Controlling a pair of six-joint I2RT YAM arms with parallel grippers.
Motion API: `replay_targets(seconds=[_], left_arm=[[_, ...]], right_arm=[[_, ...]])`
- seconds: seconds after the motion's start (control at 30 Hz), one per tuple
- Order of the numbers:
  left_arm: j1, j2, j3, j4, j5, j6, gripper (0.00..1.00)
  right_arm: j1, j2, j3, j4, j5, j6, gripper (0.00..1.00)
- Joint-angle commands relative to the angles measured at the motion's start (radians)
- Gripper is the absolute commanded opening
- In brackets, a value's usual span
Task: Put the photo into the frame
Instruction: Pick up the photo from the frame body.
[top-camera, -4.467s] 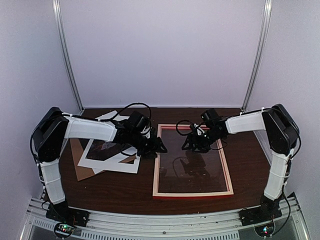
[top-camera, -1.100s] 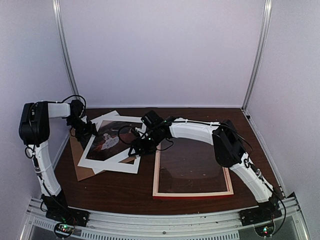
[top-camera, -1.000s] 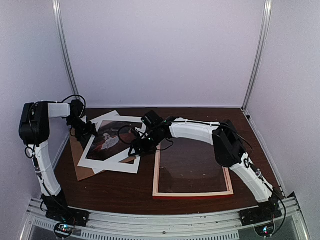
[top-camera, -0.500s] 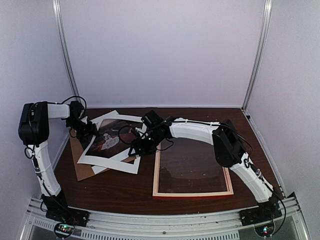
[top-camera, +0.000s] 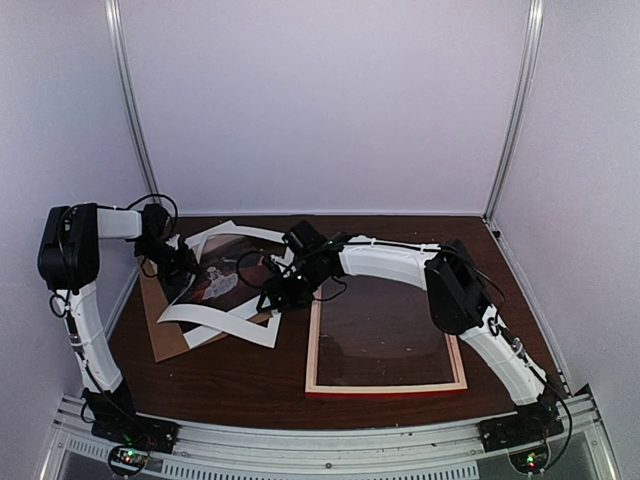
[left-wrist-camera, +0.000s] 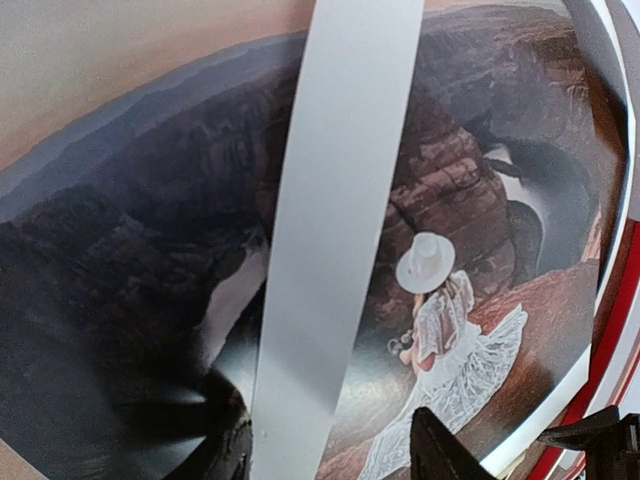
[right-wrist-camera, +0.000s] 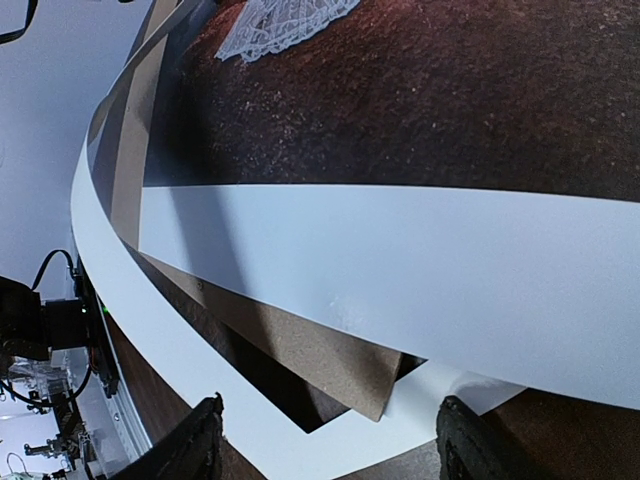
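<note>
Left gripper (left-wrist-camera: 330, 440): at the far-left corner of the stack, fingers partway apart, a strip of the white mat (left-wrist-camera: 335, 200) running between them; pinched or merely propped up, cannot tell.
Right gripper (right-wrist-camera: 335, 450): reached across to the stack's near-right corner, fingers spread wide, the white mat's corner between them.
Photo (left-wrist-camera: 150, 250): flat in the stack left of the frame, on the brown backing board (top-camera: 160, 332), under the mat, itself bowed up along its left side.
Frame (top-camera: 385, 389): pale back upward on the table (top-camera: 240, 385), just right of the stack, well apart from the left gripper.
Direction of travel: photo to the left of the frame, so rightward across the table, past the right gripper.
Long axis: photo's apparently near-to-far but skewed against the frame's; a small turn probably needed before dropping in.
Nearer arm: both at the photo; right one on the frame side, likely better placed to carry, left one to hold the mat clear.
Step in hand: probably baring the photo, not yet picking it.
</note>
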Motion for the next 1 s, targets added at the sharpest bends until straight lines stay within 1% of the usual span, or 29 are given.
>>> replay_targets(seconds=[0.0,0.37,0.57,0.7,0.73,0.97], left_arm=[[-0.037,-0.007,0.002,-0.051,-0.064,0.039,0.50],[-0.136,0.008,0.066,-0.151,-0.267,0.088,0.33],[-0.164,0.008,0.084,-0.181,-0.362,0.098,0.21],[-0.176,0.002,0.093,-0.198,-0.402,0.103,0.18],[-0.178,0.000,0.093,-0.199,-0.433,0.104,0.16],[-0.180,-0.011,0.088,-0.199,-0.465,0.109,0.10]], right_arm=[[-0.001,0.024,0.000,-0.022,0.015,0.003,0.72],[-0.001,0.027,0.006,-0.025,0.017,0.005,0.72],[-0.001,0.024,0.007,-0.031,0.018,0.004,0.72],[-0.002,0.021,0.007,-0.034,0.021,-0.001,0.72],[-0.002,0.019,0.007,-0.036,0.021,-0.002,0.72],[-0.004,0.005,0.001,-0.039,0.022,-0.012,0.73]])
